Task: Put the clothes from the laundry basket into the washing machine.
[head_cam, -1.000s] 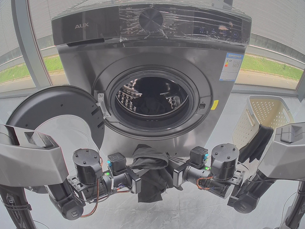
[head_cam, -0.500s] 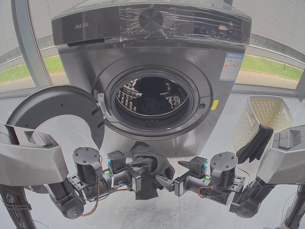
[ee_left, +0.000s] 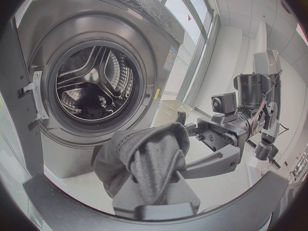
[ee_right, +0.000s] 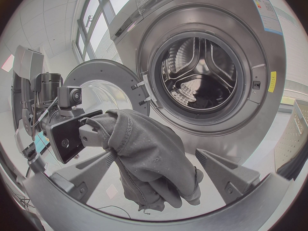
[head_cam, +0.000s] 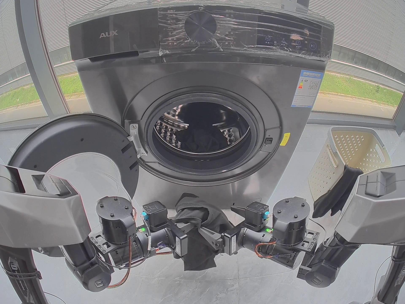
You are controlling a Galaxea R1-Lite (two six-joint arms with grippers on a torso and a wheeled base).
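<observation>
A dark grey garment (head_cam: 199,216) hangs bunched in front of the washing machine (head_cam: 198,85), below its open drum (head_cam: 202,134). My left gripper (head_cam: 187,229) is shut on the garment (ee_left: 144,154) from the left side. My right gripper (head_cam: 209,234) is open, and its fingers straddle the same garment (ee_right: 144,151) from the right. Dark clothes lie at the bottom of the drum (ee_right: 200,77). A cream laundry basket (head_cam: 358,148) stands to the right of the machine, with a black cloth (head_cam: 337,191) draped over its rim.
The round machine door (head_cam: 71,148) is swung fully open to the left, close behind my left arm. Large windows stand behind the machine. Pale tiled floor (head_cam: 253,275) lies under both grippers.
My right gripper pulled back from the garment to the right and opened, then came back left so its fingers are around the cloth again. The left gripper kept its hold.
</observation>
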